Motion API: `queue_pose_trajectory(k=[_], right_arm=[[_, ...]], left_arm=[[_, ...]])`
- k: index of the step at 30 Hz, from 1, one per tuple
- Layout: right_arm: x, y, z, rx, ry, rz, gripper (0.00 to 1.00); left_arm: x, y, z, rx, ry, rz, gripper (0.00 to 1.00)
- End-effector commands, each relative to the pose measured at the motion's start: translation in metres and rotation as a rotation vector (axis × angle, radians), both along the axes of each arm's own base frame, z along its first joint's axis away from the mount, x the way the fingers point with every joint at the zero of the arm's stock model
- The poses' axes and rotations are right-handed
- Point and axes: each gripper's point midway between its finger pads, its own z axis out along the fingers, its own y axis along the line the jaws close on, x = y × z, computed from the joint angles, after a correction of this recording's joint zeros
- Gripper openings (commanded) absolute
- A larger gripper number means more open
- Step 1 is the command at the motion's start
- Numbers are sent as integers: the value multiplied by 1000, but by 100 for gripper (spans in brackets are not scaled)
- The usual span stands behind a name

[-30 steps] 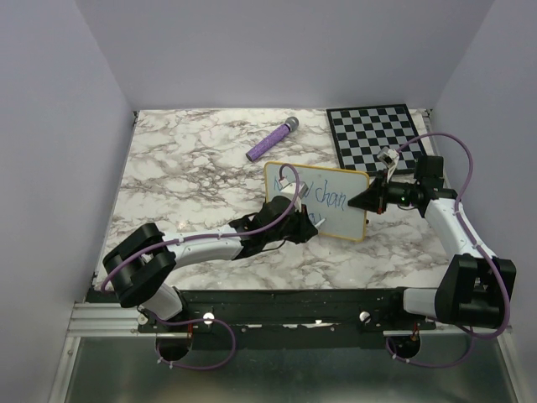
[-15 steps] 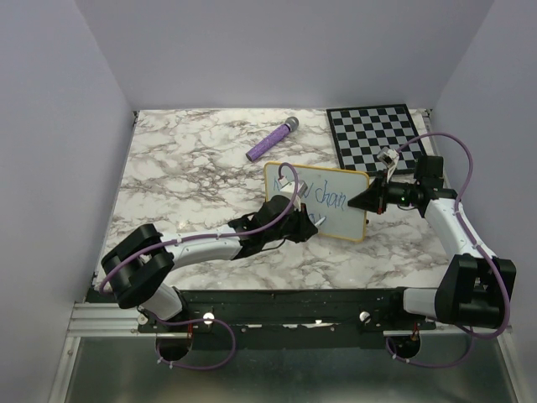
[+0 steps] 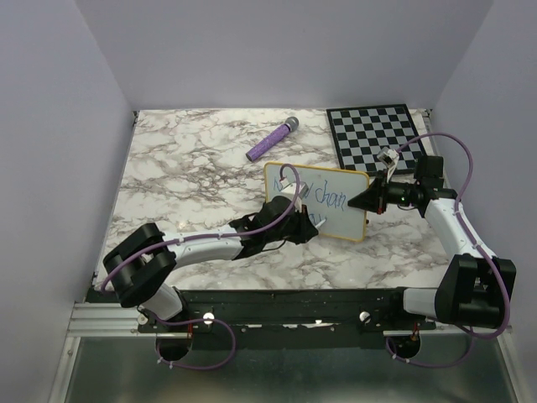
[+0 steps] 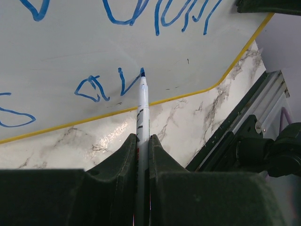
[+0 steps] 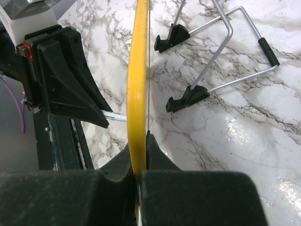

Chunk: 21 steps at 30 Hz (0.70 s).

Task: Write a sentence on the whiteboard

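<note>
The whiteboard [image 3: 336, 206] stands tilted up on the marble table, yellow frame around it. My right gripper [image 3: 359, 201] is shut on its right edge; in the right wrist view the yellow frame [image 5: 138, 70] runs down between the jaws of that gripper [image 5: 139, 139]. My left gripper [image 4: 142, 137] is shut on a thin white marker [image 4: 142, 108], its blue tip touching the board [image 4: 70, 47] at the end of the lower line. The sentence [image 4: 101, 87] is blue handwriting in two lines; "chan" [image 3: 331, 199] reads in the top view. The left gripper [image 3: 304, 222] covers the board's lower left.
A purple cylinder [image 3: 272, 139] lies at the back centre. A black-and-white checkered board [image 3: 375, 133] sits at the back right. The whiteboard's wire stand with black feet [image 5: 225, 52] rests on the marble behind it. The black base rail [image 4: 235, 127] runs along the near edge.
The left gripper with the marker has barely shifted along the lower line of writing. The right arm and the whiteboard have stayed put.
</note>
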Motion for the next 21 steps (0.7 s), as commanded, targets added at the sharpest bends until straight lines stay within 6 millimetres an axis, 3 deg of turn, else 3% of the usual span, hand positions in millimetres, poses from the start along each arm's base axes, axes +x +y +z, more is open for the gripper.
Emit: queue_pose_trajectory(k=[1,21], right_arm=[[-6,4,11,41,-11,29,1],[-6,4,11,40,-9,28,1]], left_arm=[[-2,-4,-9,11,28,-20,0],[-8,-7,-17,13,54,-38,0]])
